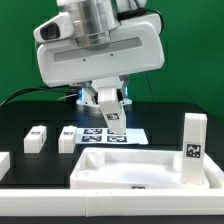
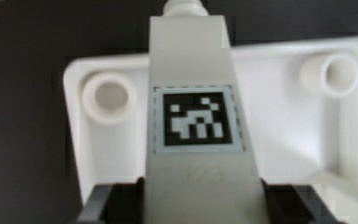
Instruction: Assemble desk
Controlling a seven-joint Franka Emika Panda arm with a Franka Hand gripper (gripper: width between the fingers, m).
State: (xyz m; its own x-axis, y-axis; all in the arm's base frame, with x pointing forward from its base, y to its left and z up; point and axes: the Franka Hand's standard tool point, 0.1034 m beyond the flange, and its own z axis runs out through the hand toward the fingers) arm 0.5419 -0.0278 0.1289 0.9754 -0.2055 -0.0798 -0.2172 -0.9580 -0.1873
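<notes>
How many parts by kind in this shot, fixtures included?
Desk panel: 1
Legs: 4. These are the held leg in the claw, the upright leg at the panel's end, and two lying legs on the table.
Marker board: 1
Cut-off white piece at the exterior view's left edge, kind unclear: 1
White frame along the front: 1
Total: 8

Marker board flat on the black counter, plain green wall behind
</notes>
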